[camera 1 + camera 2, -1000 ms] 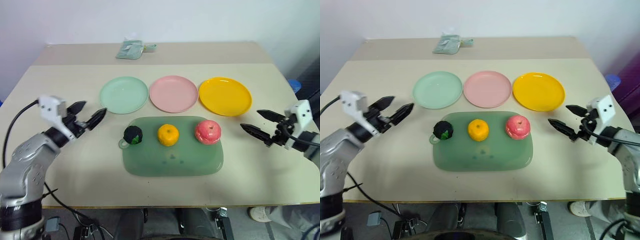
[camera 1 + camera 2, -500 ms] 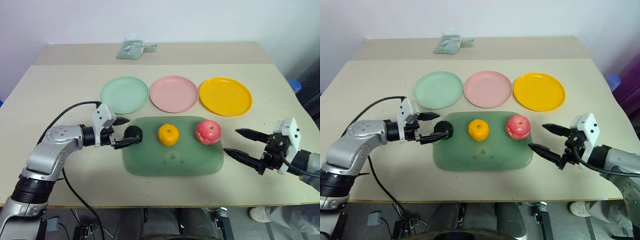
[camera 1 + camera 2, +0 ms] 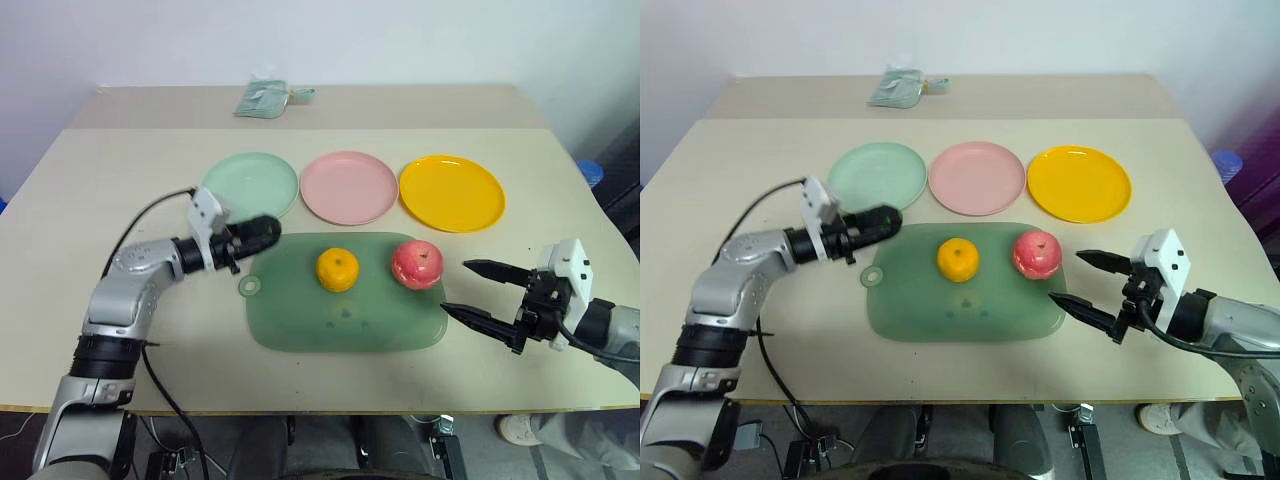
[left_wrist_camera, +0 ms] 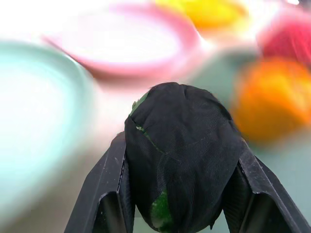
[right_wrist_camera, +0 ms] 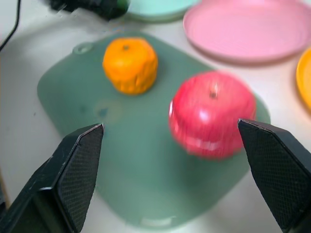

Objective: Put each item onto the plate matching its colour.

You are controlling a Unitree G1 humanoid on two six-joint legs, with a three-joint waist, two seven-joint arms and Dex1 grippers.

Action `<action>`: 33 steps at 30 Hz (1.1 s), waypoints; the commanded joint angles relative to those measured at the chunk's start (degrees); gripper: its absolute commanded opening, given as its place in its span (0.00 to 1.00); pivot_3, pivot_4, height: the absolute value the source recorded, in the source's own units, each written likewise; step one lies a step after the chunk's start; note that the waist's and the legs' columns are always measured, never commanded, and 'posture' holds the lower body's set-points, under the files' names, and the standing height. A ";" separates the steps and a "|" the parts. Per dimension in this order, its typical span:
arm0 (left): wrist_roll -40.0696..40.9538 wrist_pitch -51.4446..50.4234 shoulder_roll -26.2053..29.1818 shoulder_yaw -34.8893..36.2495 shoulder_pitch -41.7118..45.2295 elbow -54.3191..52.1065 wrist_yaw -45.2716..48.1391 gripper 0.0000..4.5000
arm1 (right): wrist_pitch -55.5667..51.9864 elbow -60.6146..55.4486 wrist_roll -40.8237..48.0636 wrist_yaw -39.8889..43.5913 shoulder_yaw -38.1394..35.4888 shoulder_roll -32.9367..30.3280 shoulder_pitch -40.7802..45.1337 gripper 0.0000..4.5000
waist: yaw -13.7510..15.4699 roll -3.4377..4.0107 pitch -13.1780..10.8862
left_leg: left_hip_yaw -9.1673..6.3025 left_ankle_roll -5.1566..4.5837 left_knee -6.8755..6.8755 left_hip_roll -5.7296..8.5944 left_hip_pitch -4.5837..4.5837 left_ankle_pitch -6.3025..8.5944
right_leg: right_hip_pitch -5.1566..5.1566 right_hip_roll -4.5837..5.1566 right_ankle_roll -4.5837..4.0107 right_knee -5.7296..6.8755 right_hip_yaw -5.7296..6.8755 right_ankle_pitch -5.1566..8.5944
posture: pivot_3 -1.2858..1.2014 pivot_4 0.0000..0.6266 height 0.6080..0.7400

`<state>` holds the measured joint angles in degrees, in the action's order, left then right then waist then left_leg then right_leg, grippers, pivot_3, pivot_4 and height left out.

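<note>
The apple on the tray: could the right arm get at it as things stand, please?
Probably yes: the right tool is open beside the tray, aimed toward the apple, with nothing between them.

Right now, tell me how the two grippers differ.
The left gripper is shut on the dark ball; the right gripper is open and holds nothing. The left is by the mint plate at the tray's corner; the right faces the apple. Both have black fingers.

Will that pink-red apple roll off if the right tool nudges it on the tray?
Probably not: the apple is squat and sits steadily near the tray edge. It looks smooth and glossy, so it may slip. The open right tool looks wide enough to straddle it.
</note>
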<state>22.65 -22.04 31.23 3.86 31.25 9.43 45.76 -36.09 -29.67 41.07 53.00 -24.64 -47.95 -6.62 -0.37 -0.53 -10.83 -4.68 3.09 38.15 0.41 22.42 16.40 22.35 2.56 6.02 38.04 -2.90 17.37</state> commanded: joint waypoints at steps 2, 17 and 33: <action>-9.03 4.19 -1.60 1.17 9.69 14.28 -14.48 0.42 | 0.97 1.15 -0.27 -0.84 2.16 -0.26 4.52 1.00 | -0.15 -0.02 0.01 | 0.01 0.00 0.00 0.14 -0.01 0.00 | -0.01 0.01 0.01 0.00 0.00 0.00 | 0.52 0.24 1.00; -7.10 13.46 -3.83 7.06 11.62 17.35 -16.70 0.98 | -3.44 -1.97 0.61 -9.45 11.90 4.39 14.82 1.00 | -0.53 -0.02 0.01 | 0.02 0.03 -0.04 0.03 0.13 -0.02 | 0.23 0.06 0.02 0.07 -0.03 0.01 | 0.52 0.24 1.00; 5.58 -0.15 6.92 4.69 -30.42 -31.78 1.52 0.98 | -1.02 0.12 -11.68 -12.88 28.12 9.58 23.50 1.00 | -0.06 0.00 0.02 | -0.01 0.07 -0.12 -0.02 0.01 -0.04 | 0.09 0.13 -0.06 0.03 -0.06 -0.01 | 0.52 0.24 1.00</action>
<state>27.06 -21.93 37.59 7.94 1.06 -19.76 47.30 -38.45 -28.84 29.98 39.73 3.51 -38.57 15.93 -0.43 -0.53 -10.81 -4.68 3.16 38.02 0.38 22.42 16.36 22.44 2.68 5.96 38.08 -2.95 17.36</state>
